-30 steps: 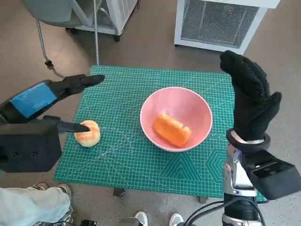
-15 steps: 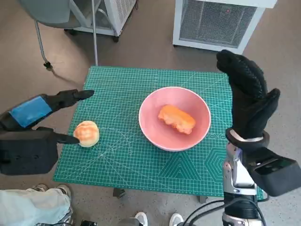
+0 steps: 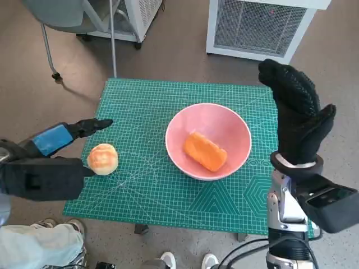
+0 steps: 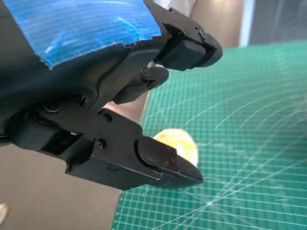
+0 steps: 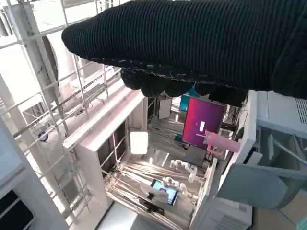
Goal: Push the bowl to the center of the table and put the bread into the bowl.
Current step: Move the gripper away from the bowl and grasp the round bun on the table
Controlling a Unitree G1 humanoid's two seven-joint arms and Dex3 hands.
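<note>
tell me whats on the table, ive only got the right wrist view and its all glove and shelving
Observer: A pink bowl sits near the middle of the green mat, with an orange bread inside it.
Operator: anything else on there
Observer: A round bun lies near the mat's left edge.
Operator: is the left hand holding it
Observer: No. The left hand is open, its fingers near the bun.
Operator: and my right hand
Observer: The right hand is open, raised by the mat's right edge, holding nothing.
</note>
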